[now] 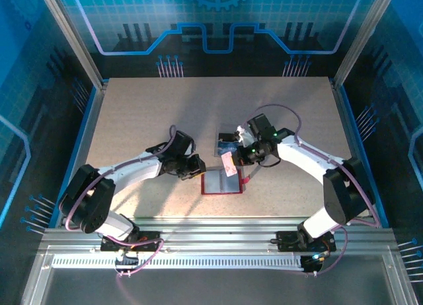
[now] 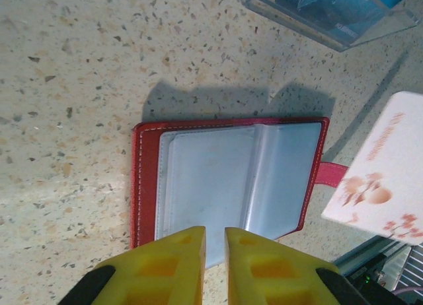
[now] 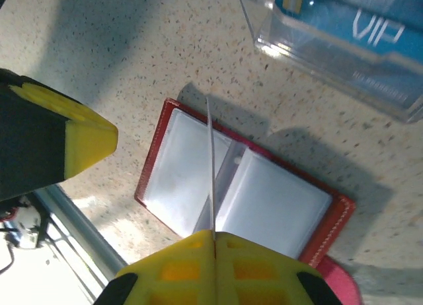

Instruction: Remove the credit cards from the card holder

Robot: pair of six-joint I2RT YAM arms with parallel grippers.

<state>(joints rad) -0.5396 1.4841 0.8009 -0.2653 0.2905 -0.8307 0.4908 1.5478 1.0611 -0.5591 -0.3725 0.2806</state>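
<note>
The red card holder [image 1: 221,183] lies open and flat on the table, its greyish pockets [image 2: 218,179] looking empty. My right gripper [image 3: 215,236] is shut on a pale pinkish-white credit card [image 1: 229,164], which it holds above the holder [image 3: 251,199]. That card is edge-on [image 3: 211,160] in the right wrist view, and its flowered face [image 2: 383,186] shows in the left wrist view. My left gripper [image 2: 215,234] hovers at the holder's left edge, its fingers nearly together with nothing between them. Blue credit cards [image 3: 350,28] lie in a clear tray.
The clear plastic tray [image 1: 228,144] sits just behind the holder, near my right gripper [image 1: 241,153]. The holder's red tab [image 2: 330,174] sticks out toward the right arm. Metal rails run along the table's near edge [image 1: 211,229].
</note>
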